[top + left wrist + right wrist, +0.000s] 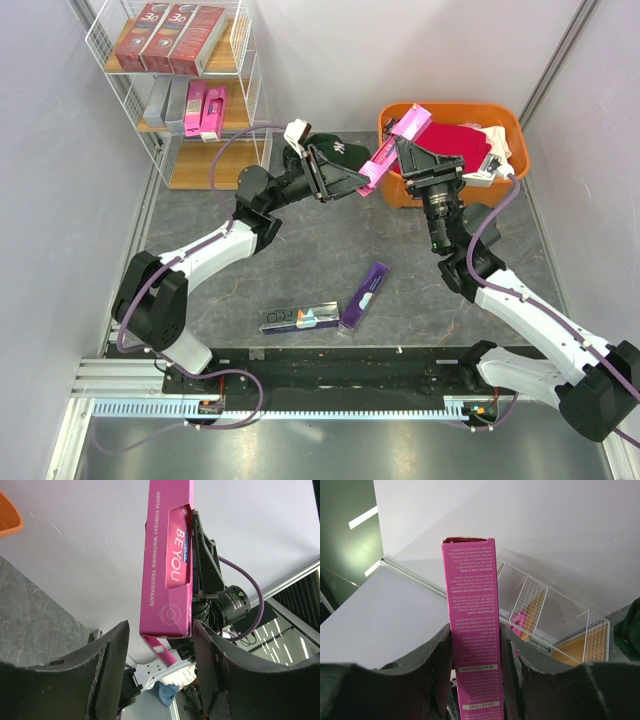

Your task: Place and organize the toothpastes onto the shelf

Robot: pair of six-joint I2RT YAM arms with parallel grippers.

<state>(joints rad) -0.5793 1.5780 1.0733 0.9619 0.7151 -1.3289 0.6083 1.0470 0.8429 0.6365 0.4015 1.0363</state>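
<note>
My right gripper (408, 150) is shut on a hot pink toothpaste box (393, 148) and holds it in the air beside the orange tub. The box's lower end sits between the fingers of my left gripper (362, 180). In the left wrist view the box (167, 570) hangs between the fingertips of my left gripper (157, 630), with a gap on the left side. In the right wrist view the box (470, 620) is clamped in my right gripper (472, 635). The shelf (215, 165) holds red (170, 38), grey (165, 100) and pink (205, 108) toothpastes. A purple box (365, 295) and a holographic box (298, 318) lie on the table.
The orange tub (450, 108) stands at the back right with red and white items inside. A dark green cap (335, 150) lies behind my left gripper. The shelf's bottom board is bare. White walls close in both sides.
</note>
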